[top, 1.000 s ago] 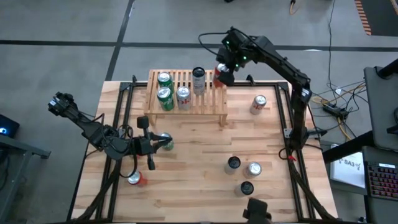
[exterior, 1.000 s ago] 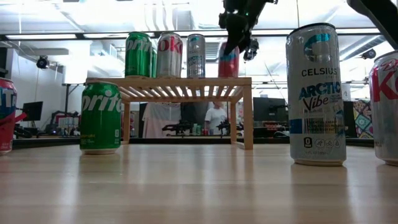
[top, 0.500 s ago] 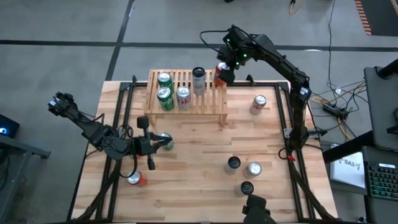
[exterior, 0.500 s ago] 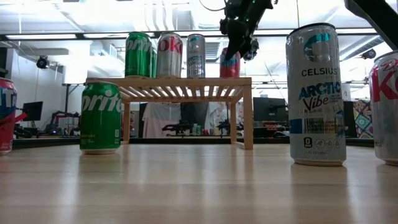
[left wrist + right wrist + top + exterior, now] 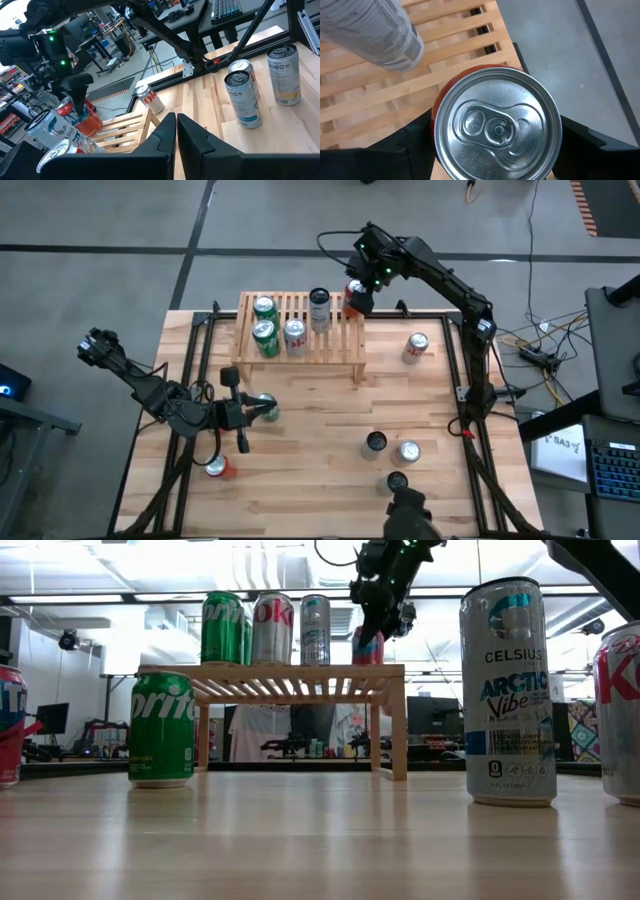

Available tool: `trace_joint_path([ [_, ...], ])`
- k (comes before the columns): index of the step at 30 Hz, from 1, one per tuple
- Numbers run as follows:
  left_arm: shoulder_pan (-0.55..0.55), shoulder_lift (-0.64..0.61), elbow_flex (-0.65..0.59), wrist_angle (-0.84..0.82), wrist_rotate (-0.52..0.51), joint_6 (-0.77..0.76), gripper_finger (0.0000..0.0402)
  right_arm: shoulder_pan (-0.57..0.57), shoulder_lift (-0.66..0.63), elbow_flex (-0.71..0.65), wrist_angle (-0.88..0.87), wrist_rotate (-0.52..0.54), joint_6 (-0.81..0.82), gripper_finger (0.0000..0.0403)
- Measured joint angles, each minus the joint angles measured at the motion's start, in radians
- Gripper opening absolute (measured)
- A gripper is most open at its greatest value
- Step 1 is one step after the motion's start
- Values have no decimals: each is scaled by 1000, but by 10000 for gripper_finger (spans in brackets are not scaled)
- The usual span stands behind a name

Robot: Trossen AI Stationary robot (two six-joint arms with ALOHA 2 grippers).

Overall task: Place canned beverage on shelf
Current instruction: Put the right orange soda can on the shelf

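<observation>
Lowered onto the shelf (image 5: 300, 330) since a second ago, the red can (image 5: 354, 296) sits pinched in the right end effector (image 5: 358, 297); placement step nearly complete, release next.

The plank bench (image 5: 320, 430) carries the slatted shelf (image 5: 300, 345), topped by five cans, and six more cans scattered around.

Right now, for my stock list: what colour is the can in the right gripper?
Red can with a silver top, clearest in the right wrist view.
</observation>
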Motion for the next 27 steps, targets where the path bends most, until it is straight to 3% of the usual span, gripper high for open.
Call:
trace_joint_path([
  [21, 0, 0, 0, 0, 0, 17, 0, -2, 7, 0, 24, 11, -5, 284],
  [27, 0, 0, 0, 0, 0, 17, 0, -2, 7, 0, 24, 12, -7, 329],
])
